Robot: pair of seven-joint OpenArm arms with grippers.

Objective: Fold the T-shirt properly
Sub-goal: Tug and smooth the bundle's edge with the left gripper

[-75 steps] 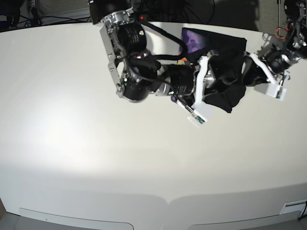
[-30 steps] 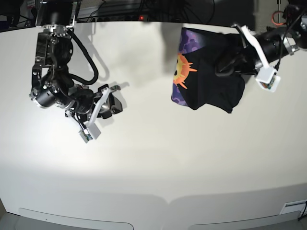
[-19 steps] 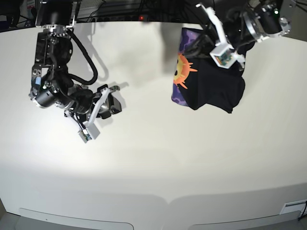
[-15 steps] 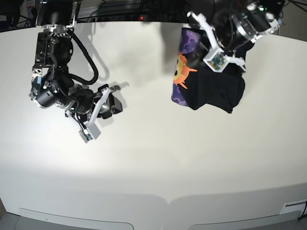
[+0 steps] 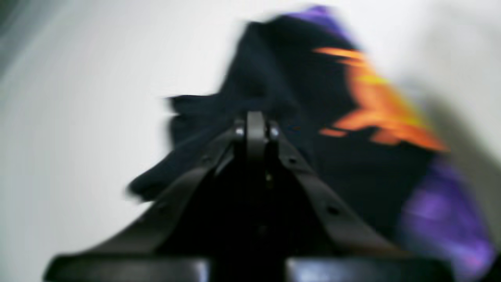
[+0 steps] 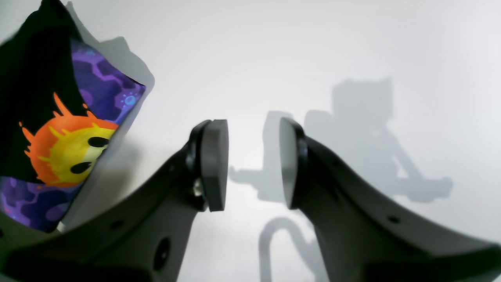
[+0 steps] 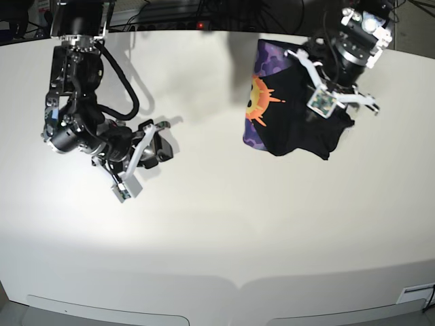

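The black T-shirt (image 7: 289, 112) lies folded at the table's back right, with a purple strip of print and the orange-yellow sun (image 7: 257, 97) showing along its left edge. My left gripper (image 7: 338, 112) hangs over the shirt's black right part. In the blurred left wrist view its fingers (image 5: 254, 127) are pressed together above the dark cloth (image 5: 274, 86); I cannot tell if they pinch any. My right gripper (image 7: 158, 141) is far to the left over bare table. It is open and empty (image 6: 252, 164), with the shirt (image 6: 58, 137) at the left of its wrist view.
The white table (image 7: 224, 224) spreads wide to the front and left. Cables and dark equipment (image 7: 204, 13) lie behind the far edge. The right arm's base (image 7: 78, 20) stands at the back left.
The arm with the left wrist camera has swung from the shirt's top edge down over its right part. The other arm, withdrawn left earlier, has stayed still. The shirt's left part has not moved, but its right edge has changed shape.
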